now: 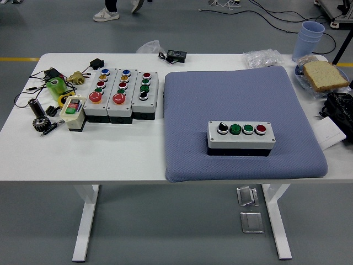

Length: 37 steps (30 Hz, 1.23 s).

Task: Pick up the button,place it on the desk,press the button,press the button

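A white button box (240, 137) with a black knob, two green buttons and a red button lies on the blue-grey pad (193, 105) at the table's right half. Three more button boxes (122, 95) stand side by side on the white table (110, 149) to the left of the pad. A small box with a green and a red switch (73, 110) stands beside them. Neither robot hand is in view.
Cables, a green tape roll (55, 86), a gear (39, 124) and small parts lie at the far left. A black adapter (176, 55), a plastic bag (262, 57), blue cups (310, 37), bread (324, 75) and a black object (339, 107) sit along the back and right edge. A person's feet (113, 12) show beyond the table.
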### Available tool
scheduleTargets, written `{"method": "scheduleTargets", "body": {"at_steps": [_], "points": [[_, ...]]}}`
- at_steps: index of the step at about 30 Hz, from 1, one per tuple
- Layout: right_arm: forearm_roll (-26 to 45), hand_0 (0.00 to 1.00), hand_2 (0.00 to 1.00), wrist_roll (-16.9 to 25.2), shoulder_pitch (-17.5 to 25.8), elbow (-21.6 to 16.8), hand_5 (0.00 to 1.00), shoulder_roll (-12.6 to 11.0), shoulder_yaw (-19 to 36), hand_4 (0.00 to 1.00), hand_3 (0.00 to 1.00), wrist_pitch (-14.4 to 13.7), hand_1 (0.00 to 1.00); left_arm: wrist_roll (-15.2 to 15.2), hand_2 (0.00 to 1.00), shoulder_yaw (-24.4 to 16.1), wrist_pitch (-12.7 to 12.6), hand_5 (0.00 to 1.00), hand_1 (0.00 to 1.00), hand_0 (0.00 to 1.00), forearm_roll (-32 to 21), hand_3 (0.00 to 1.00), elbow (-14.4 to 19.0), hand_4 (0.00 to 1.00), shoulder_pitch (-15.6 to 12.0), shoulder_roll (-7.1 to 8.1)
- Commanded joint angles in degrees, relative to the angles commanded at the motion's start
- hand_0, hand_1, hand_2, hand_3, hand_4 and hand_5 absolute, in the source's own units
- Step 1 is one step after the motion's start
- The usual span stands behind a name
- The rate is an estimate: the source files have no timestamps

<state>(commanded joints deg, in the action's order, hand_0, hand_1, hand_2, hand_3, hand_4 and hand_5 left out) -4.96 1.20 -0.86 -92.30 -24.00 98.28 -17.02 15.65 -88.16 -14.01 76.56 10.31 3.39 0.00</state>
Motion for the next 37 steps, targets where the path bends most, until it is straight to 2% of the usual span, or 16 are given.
{"method": "scheduleTargets", "body": {"at_steps": [12,21,30,32,37], "points": [[2.24,0.678,0.676,-1.45,-1.88,-0.85,0.273,-1.86,0.5,0.642,0.66,-0.67,0.656,0.09,0.419,0.13,0.53,0.558,0.42,0.509,1.01,0.439,0.0,0.249,0.29,0.11],[6.55,0.673,0.676,-2.38,-2.1,-3.28,0.275,-1.64,0.59,0.642,0.658,-0.14,0.65,-0.06,0.422,0.98,0.47,0.561,0.42,0.509,0.66,0.44,0.0,0.25,0.35,0.0],[7.36,0.659,0.667,-3.54,-1.32,-4.22,0.281,-1.42,1.9,0.642,0.651,0.24,0.625,-0.04,0.431,1.27,0.46,0.569,0.421,0.508,0.74,0.443,0.0,0.26,-0.17,0.0],[7.57,0.659,0.667,-3.95,-0.74,-4.06,0.281,-1.47,2.54,0.642,0.651,0.07,0.625,0.15,0.431,1.11,0.55,0.569,0.421,0.508,1.52,0.443,0.0,0.26,-0.53,0.19],[7.06,0.659,0.667,-4.53,0.74,-3.95,0.281,-1.71,5.59,0.642,0.651,-1.33,0.625,0.02,0.431,4.36,0.7,0.569,0.421,0.508,-0.09,0.443,0.0,0.26,-1.22,1.68]]}}
